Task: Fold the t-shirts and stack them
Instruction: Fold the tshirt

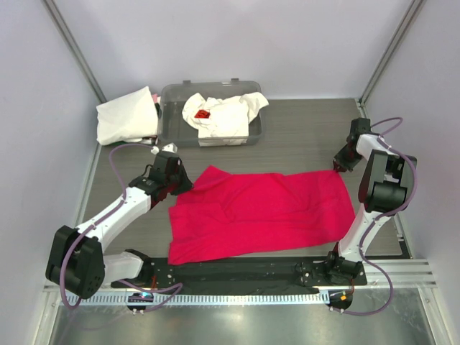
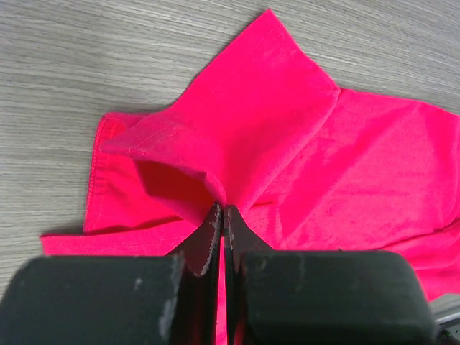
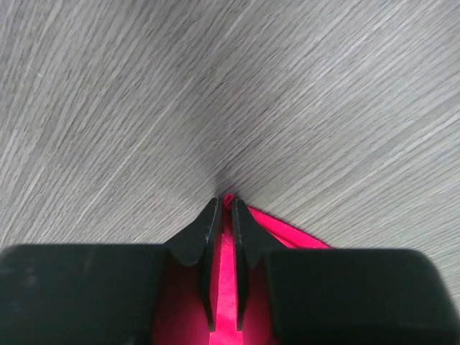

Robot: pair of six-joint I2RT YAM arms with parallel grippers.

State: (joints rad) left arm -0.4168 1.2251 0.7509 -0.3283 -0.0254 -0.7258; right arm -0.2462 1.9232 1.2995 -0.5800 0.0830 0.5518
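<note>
While the left gripper (image 2: 221, 212) and right gripper (image 3: 224, 206) pinch the red t-shirt (image 1: 259, 212), pale walls (image 1: 215, 43) enclose the grey wood-grain table (image 1: 302, 136).

I see crimson red cloth t-shirt (image 1: 262, 212) spread on grey wood-grain table (image 1: 302, 136), clear grey plastic tub (image 1: 171, 100) behind it, crumpled white t-shirt (image 1: 226, 118) inside, folded white cloth t-shirt (image 1: 123, 116) just left of tub

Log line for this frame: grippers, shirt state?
left gripper: shut on red t-shirt, far-left corner | right gripper: shut on far-right corner | state: spread on table | white t-shirt: in tub
</note>
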